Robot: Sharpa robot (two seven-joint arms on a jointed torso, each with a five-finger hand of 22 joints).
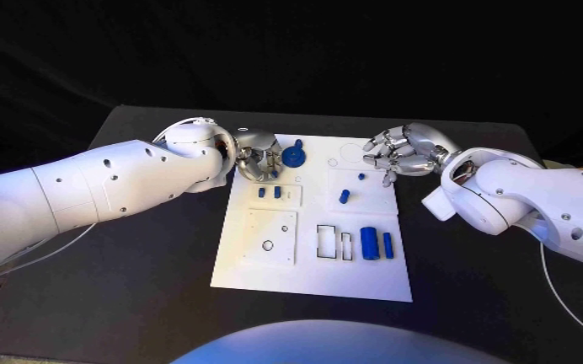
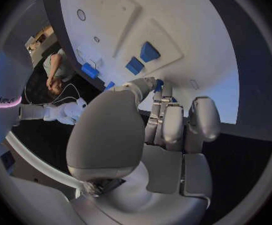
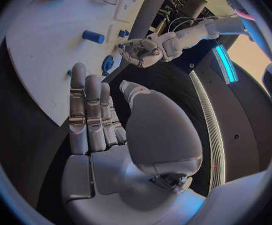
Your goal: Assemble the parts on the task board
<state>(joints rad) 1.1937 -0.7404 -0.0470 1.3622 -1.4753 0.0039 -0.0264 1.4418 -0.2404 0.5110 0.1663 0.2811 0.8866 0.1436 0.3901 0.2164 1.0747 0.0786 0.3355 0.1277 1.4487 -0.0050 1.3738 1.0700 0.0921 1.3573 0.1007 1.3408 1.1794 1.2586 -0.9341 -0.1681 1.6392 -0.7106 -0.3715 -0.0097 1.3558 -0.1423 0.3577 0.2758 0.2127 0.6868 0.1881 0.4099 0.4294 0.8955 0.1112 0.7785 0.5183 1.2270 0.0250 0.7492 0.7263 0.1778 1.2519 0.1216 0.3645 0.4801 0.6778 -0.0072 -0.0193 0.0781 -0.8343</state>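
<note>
The white task board lies in the middle of the table. At its far left corner my left hand hovers beside a round blue part with a knob. In the left wrist view some blue shows at its fingertips. My right hand hovers over the board's far right corner with straight fingers and holds nothing. Two small blue blocks stand in a raised plate, a short blue cylinder lies mid-board, and two longer blue cylinders lie nearer me.
A raised white plate with a round hole and two empty rectangular slots sit on the board's near half. Black table surrounds the board on both sides. The right wrist view shows my left hand beside the round part.
</note>
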